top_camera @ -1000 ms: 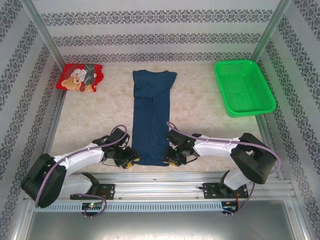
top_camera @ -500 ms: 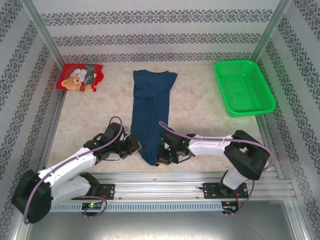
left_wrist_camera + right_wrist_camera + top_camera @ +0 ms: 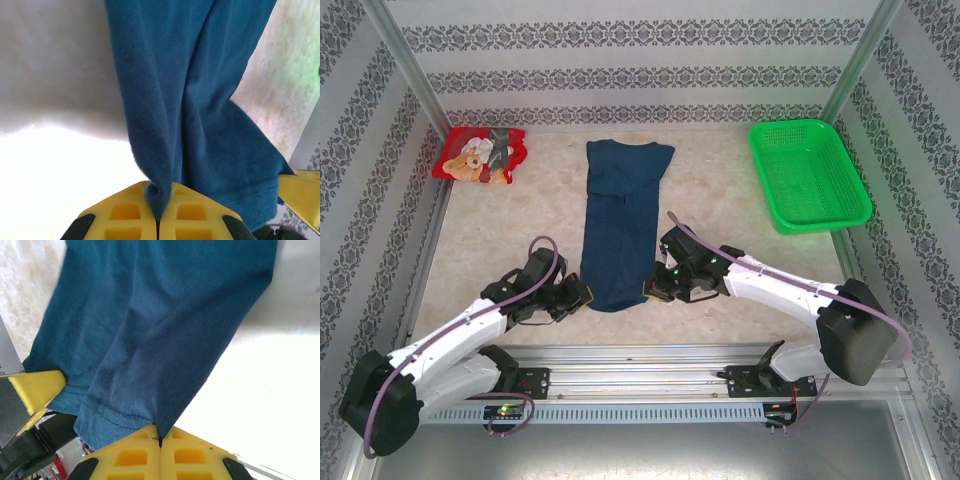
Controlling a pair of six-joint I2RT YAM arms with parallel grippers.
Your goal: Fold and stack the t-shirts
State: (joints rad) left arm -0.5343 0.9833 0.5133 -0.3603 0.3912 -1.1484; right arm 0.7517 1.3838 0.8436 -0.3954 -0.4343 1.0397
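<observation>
The navy t-shirt (image 3: 618,225) lies as a long narrow strip; the left gripper (image 3: 584,296) and right gripper (image 3: 651,292) are clamped tight on its near hem.

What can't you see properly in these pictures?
- Top view: the blue t-shirt is folded lengthwise, so its own cloth covers the inner side.
- Both wrist views: the blue t-shirt's near hem corners are pinched out of sight inside the shut yellow jaws.
- Top view: the red bag is bunched up, so folds hide part of its bear print.
- Left wrist view: the table is washed out by white glare.
</observation>
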